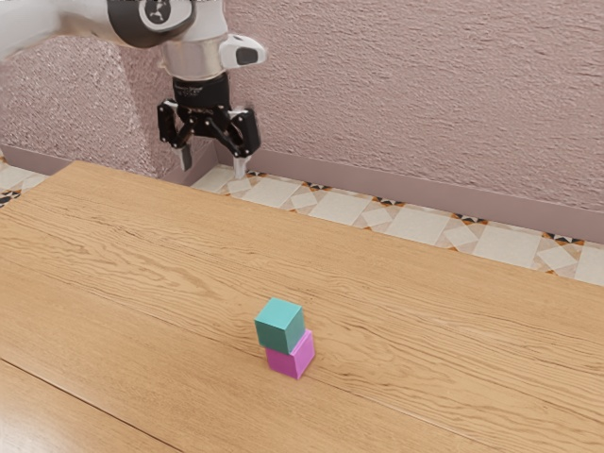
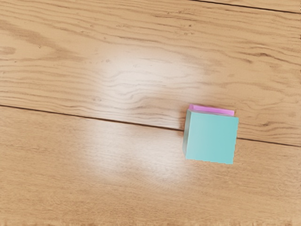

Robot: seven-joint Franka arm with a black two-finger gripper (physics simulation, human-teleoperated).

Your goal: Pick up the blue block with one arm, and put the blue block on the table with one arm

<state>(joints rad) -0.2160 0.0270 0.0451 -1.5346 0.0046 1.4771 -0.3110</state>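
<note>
My gripper [image 1: 212,168] hangs high over the far edge of the wooden table [image 1: 123,245], toward the exterior view's upper left, its two fingers spread wide with nothing between them. The blue block, teal in colour [image 1: 280,326], rests on top of a magenta block [image 1: 296,358], well away from the gripper and lower. Seen from above in the wrist view, the blue block [image 2: 212,138] covers most of the magenta block [image 2: 211,110], which sticks out a little along one side.
Wood planks with dark seams [image 2: 84,116] make up the tabletop. Behind the table are a tiled floor [image 1: 415,225] and a rough pinkish wall [image 1: 425,94].
</note>
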